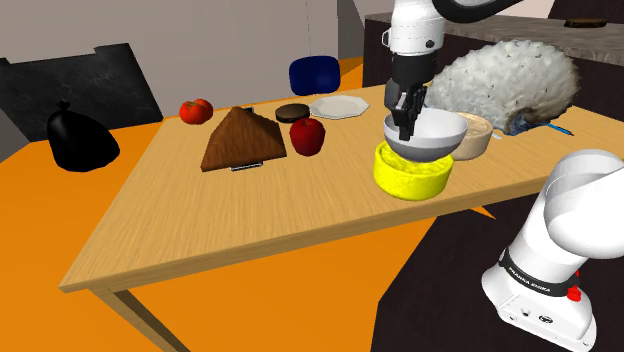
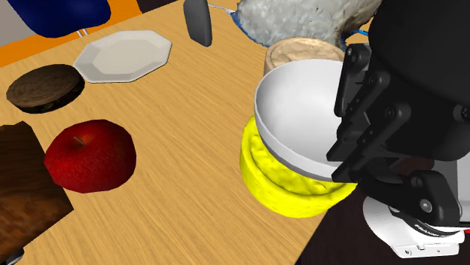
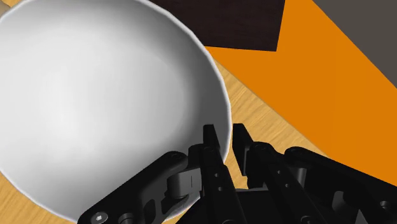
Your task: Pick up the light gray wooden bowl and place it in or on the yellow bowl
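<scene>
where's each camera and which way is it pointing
Shoulder view: beside and behind the stand, looking down over the light wooden table; white arm, black two-finger gripper show.
Second exterior view: close over the table, facing the pale grey round bowl over the bumpy yellow bowl; gripper shows.
Wrist view: on the hand, looking into that bowl; fingers clasp its rim.
All share that bowl.

On the wooden table (image 1: 200, 230) a red apple (image 1: 307, 135) sits just beside a brown peaked block (image 1: 243, 140). Behind them lie a dark round disc (image 1: 292, 112) and a white plate (image 1: 339, 106) (its rim faceted). A tomato (image 1: 196, 110) sits near the far edge; a black sack (image 1: 80, 138) lies off the table.
</scene>
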`<state>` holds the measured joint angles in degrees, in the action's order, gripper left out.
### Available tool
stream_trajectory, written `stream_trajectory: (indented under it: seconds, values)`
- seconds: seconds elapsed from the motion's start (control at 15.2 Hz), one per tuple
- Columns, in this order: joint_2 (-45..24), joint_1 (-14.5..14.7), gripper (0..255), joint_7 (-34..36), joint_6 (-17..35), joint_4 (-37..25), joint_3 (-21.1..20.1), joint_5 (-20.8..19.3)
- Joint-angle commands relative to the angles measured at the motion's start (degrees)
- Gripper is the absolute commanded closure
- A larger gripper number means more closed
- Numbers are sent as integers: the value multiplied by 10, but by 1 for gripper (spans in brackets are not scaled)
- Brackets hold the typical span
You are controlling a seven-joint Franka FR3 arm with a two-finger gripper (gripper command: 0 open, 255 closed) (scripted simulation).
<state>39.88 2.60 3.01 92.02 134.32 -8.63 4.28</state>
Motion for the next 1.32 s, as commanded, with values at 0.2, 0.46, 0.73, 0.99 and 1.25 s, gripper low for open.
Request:
stream_trajectory:
  seconds: [0.2,0.46,0.73,0.99,1.25]
  values:
    - [0,-1,255,0,1,2,0,-1]
    - [0,-1,0,0,2,3,-1,0]
    - [-5,-2,0,0,-17,-20,1,-2]
    - [-21,-4,0,2,-66,-86,3,-5]
    - [-21,-4,0,2,-66,-86,3,-5]
